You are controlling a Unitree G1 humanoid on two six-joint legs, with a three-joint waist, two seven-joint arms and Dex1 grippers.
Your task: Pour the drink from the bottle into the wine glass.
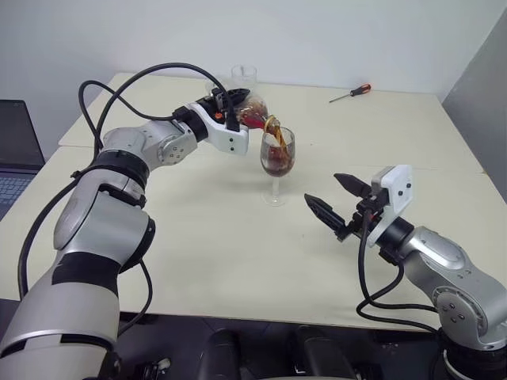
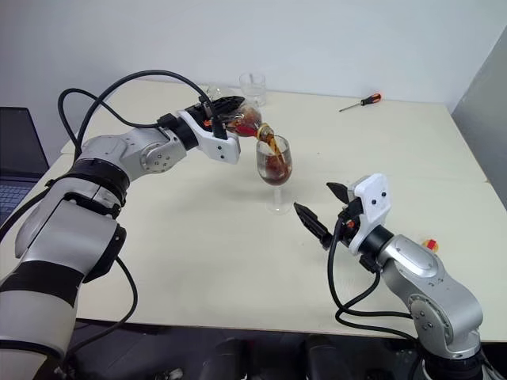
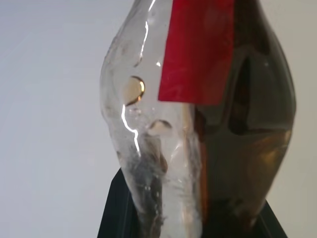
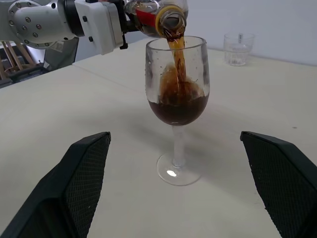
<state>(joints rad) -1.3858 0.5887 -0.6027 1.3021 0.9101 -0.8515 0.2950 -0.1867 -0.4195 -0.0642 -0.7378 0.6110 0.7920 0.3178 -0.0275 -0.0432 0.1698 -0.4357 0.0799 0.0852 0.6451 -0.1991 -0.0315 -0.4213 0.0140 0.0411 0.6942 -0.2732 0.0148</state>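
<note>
The left gripper (image 2: pixel 224 108) is clamped on the bottle (image 4: pixel 157 16), tipped on its side with the mouth just over the rim of the wine glass (image 4: pixel 176 101). The drink (image 4: pixel 178 106) streams down, dark brown, filling the lower bowl. The right gripper (image 1: pixel 339 198) hovers near the glass foot, fingers spread wide, holding nothing. Beyond the pouring hand stands a tumbler (image 2: pixel 253 87); a screwdriver (image 1: pixel 351 93) lies well apart on the table (image 1: pixel 238 261).

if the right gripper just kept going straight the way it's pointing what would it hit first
Most likely the clear wine glass holding dark brown drink: it stands centred between the open right gripper fingers, probably stem first.
</note>
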